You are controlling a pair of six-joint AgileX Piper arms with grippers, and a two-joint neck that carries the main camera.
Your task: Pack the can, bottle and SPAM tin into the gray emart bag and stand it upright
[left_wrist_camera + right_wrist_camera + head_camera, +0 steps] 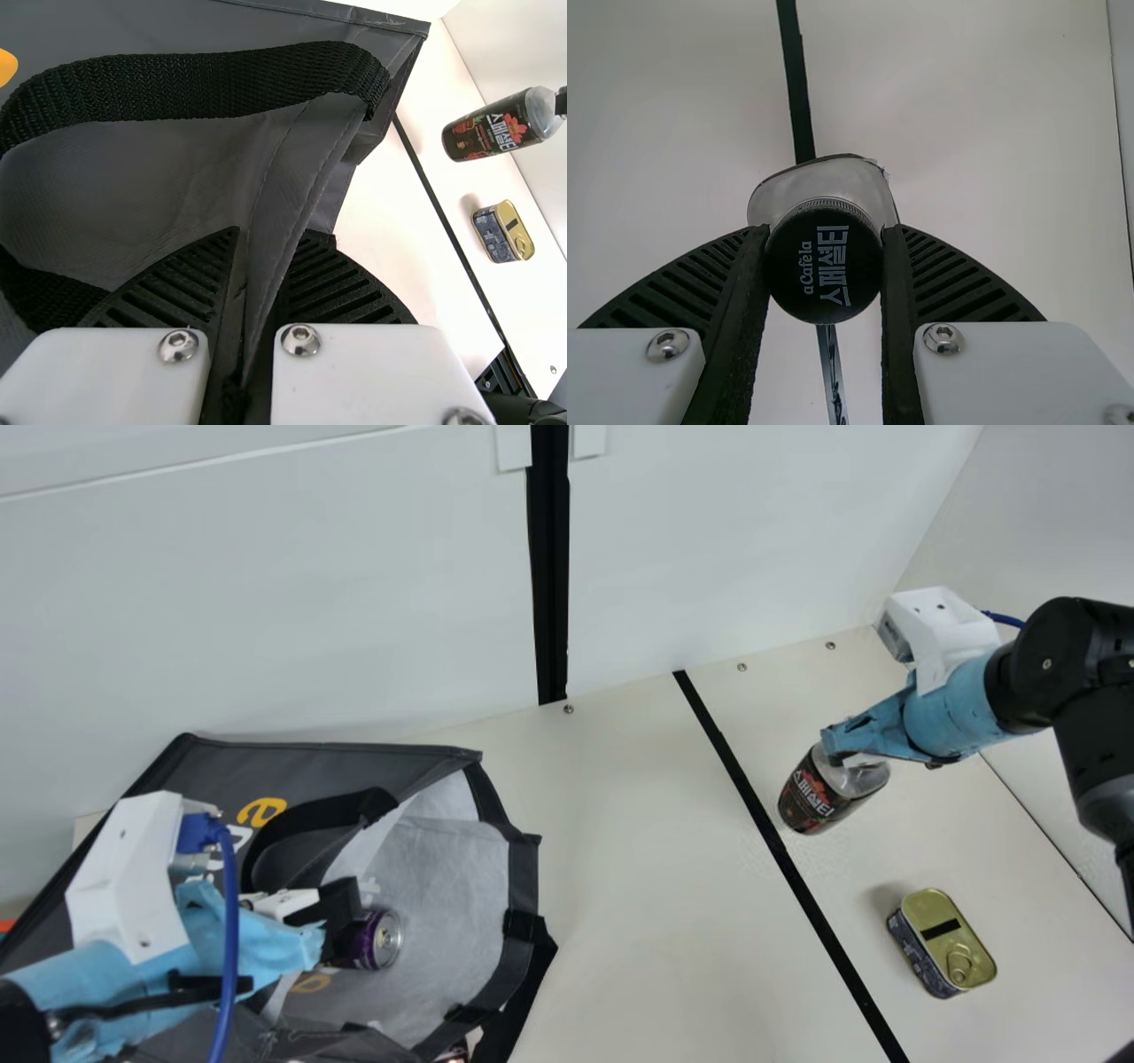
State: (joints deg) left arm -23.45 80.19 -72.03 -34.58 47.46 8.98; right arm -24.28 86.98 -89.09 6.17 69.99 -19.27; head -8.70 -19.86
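The gray emart bag (323, 772) slumps at our left, mouth toward the table's (638, 921) middle and purple can (384, 939) inside; our left gripper (273, 235) pinches a fold of its wall, probably to steady the opening. Our right gripper's (826, 230) fingers are closed on the cap (824, 266) of the tilted bottle (819, 793), leaving its body free to enter first, while the SPAM tin (946, 943) sits upright nearby, presumably for a later turn.
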